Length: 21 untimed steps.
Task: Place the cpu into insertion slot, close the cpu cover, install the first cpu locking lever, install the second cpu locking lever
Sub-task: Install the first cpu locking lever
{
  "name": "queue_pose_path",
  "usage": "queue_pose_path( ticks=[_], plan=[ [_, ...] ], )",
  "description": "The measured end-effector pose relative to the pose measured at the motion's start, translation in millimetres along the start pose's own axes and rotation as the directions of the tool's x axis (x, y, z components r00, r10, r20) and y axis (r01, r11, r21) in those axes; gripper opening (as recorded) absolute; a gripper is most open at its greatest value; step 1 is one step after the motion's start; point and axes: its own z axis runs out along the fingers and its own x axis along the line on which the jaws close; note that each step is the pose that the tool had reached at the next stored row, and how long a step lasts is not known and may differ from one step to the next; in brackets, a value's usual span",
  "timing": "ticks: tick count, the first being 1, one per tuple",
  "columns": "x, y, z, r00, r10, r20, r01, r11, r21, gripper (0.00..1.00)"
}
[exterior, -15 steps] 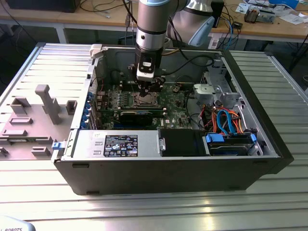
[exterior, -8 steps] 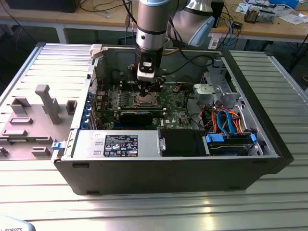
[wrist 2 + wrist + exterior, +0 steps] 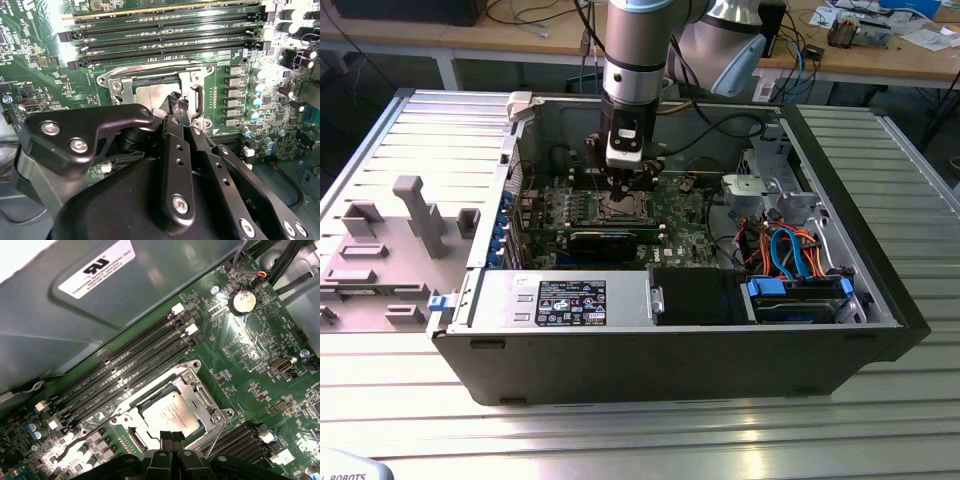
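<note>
Wrist views close over insertion slot (image 3: 170, 415)

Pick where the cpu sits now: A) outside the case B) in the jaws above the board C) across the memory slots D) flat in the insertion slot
D: in the first wrist view the cpu lies flat inside the insertion slot, metal rim around it, with the gripper close over one edge.

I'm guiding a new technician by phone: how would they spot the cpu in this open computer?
Inside the open computer case lies a green circuit board. Beside its row of long black memory slots sits a silvery square frame, the cpu cover. The cpu is the smooth silvery-tan plate in that frame's middle, by the tool: flat and bare, unlike the component-studded board around.
</note>
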Motion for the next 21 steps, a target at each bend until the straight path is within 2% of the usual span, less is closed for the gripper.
queue_pose_path(
  ticks=[21],
  plan=[
    [0.0, 0.0, 0.1, 0.9990, -0.044, 0.0029, 0.044, 0.9990, 0.0012, 0.11]
  ],
)
